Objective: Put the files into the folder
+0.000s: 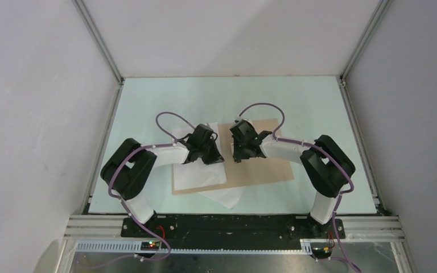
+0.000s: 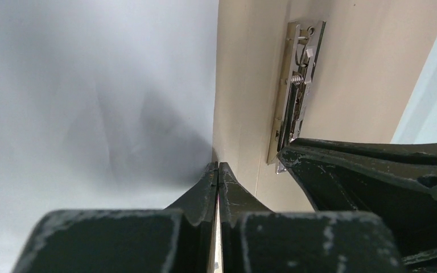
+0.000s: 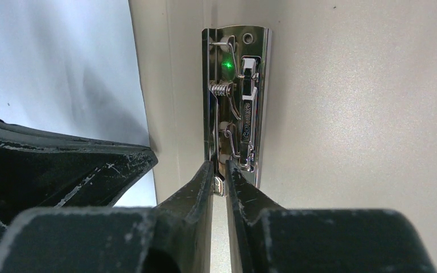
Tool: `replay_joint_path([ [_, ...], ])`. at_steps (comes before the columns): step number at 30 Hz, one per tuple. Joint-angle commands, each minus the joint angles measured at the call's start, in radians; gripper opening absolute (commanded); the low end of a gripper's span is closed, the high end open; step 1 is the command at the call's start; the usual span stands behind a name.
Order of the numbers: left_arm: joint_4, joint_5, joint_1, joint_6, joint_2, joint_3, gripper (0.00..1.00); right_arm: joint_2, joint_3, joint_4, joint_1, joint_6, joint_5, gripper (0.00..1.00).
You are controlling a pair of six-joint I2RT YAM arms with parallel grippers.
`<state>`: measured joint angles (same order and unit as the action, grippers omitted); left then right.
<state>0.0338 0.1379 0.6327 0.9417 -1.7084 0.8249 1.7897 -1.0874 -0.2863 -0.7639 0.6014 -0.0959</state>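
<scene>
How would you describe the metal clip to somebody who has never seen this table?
On the pale green table lies a tan folder, partly covered by white sheets. Beside its centre crease sits a narrow metal clip, its near end in the right hand. It is the only shiny part, with a spring, among matte paper and card.

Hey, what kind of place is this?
Likely a lab robot test cell: plain white panels on aluminium framing enclose a pale green table, with left arm and right arm bolted at its near edge.

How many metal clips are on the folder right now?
1: the metal clip lies beside the fold of the folder, its near end pinched in the jaws of the right gripper. The arms may hide others.
</scene>
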Motion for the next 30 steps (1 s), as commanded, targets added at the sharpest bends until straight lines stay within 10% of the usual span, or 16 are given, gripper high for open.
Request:
replay_joint_path([
  [1, 0.079, -0.015, 0.007, -0.05, 0.01, -0.045, 0.03, -0.012, 0.014, 0.005, 0.026, -0.009, -0.052, 0.16],
  [19, 0.112, 0.013, 0.012, -0.118, 0.042, -0.055, 0.04, -0.029, 0.015, 0.037, 0.036, -0.019, -0.008, 0.19],
  [30, 0.149, 0.033, 0.002, -0.14, 0.092, 0.165, 0.28, -0.112, -0.007, -0.024, 0.027, -0.048, -0.02, 0.27],
])
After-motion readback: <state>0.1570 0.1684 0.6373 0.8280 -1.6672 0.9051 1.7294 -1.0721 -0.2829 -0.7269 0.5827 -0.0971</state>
